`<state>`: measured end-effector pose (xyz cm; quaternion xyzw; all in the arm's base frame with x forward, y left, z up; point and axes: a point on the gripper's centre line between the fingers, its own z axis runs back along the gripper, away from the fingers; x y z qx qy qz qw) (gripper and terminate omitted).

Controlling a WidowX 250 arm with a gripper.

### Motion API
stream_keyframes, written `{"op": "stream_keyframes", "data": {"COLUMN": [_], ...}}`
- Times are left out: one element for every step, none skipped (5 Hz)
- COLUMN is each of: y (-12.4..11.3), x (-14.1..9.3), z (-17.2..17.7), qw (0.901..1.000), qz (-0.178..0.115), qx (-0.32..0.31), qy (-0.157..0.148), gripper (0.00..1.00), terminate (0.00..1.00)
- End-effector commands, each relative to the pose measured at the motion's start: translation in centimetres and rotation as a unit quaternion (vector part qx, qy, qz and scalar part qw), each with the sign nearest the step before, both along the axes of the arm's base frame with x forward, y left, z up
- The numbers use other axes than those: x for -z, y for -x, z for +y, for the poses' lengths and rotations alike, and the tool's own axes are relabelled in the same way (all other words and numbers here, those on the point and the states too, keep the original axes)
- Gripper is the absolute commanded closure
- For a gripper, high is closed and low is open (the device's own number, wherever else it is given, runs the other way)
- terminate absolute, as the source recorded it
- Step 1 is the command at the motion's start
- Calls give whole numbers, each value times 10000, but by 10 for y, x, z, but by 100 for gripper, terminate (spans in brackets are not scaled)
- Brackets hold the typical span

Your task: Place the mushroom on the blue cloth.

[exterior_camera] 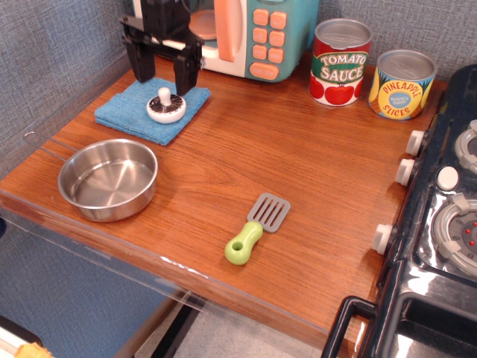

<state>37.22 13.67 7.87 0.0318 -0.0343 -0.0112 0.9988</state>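
Note:
The mushroom (165, 107) lies upside down on the blue cloth (134, 114) at the back left of the counter, its white stem knob pointing up over dark gills. My gripper (162, 77) hangs just above and behind it, jaws wide open and empty, one finger on each side of the mushroom and clear of it.
A steel pan (109, 179) sits in front of the cloth near the counter's front edge. A green-handled spatula (256, 227) lies mid-front. The teal toy microwave (246, 33) stands right behind the gripper. Two cans (340, 62) stand at the back right, a toy stove (447, 216) at the right.

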Motion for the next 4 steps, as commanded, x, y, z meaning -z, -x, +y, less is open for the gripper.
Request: {"op": "stream_keyframes", "data": {"y": [29, 33, 33, 33], "x": [-42, -39, -39, -39], "z": [-7, -14, -14, -14], "qw": [9994, 9994, 9994, 9994], "qz": [-319, -252, -252, -252], "qx": [137, 194, 194, 194], "qy": [-15, -135, -135, -135], "gripper": [0, 0, 0, 0], "terminate": [0, 0, 0, 100]}}
